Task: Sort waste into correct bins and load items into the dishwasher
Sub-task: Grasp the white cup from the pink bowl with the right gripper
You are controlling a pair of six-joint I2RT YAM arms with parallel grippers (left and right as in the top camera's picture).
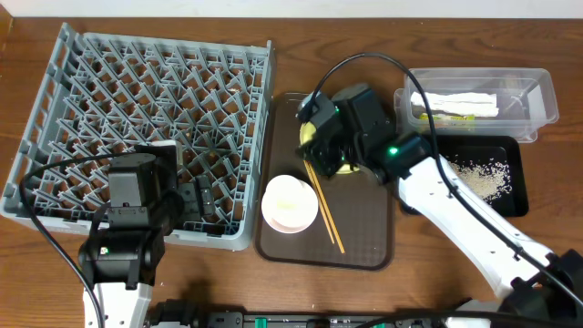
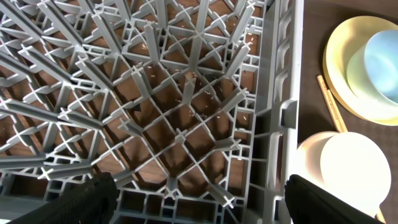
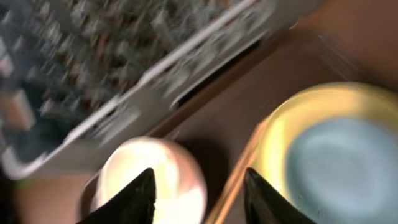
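The grey dish rack [image 1: 137, 118] fills the left side. My left gripper [image 1: 202, 196] is open and empty over the rack's front right corner [image 2: 199, 205]. The white bowl [image 1: 290, 202] and the chopsticks [image 1: 325, 211] lie on the brown serving tray [image 1: 364, 228]. My right gripper [image 1: 323, 157] is open and empty above the tray, between the white bowl [image 3: 161, 180] and the yellow plate [image 3: 277, 124] holding the blue bowl [image 3: 342, 162]. The right wrist view is blurred. The arm hides most of the plate from overhead.
The clear tub [image 1: 537, 91] at the back right holds the white napkin [image 1: 455, 100] and the wrapper [image 1: 451, 116]. The black tray [image 1: 512, 196] in front of it holds rice crumbs [image 1: 483, 178]. The rack [image 2: 186, 93] has a few crumbs under its lattice.
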